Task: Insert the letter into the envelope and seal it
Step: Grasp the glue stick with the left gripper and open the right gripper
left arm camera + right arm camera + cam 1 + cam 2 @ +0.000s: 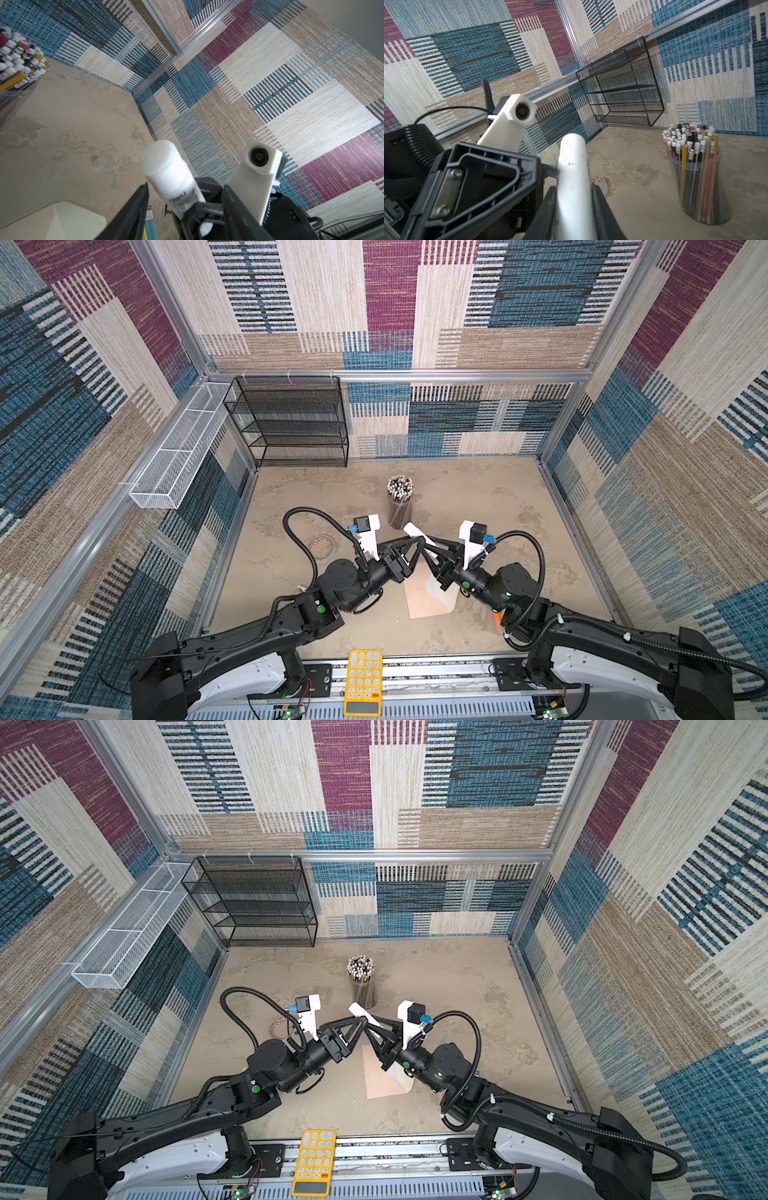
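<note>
Two robot arms meet above a sandy worktop [478, 497]. The right end effector [574, 192] is clamped on a white glue stick [572, 155], angled up towards the left arm. The left end effector [186, 186] stands half wide, its jaws either side of the stick's capped end but not yet pinching, likely to pull the cap. Directly beneath lies the envelope [424, 597], peach-tan, cream flap open, ready for gluing. The letter is not visible, presumably already inside.
</note>
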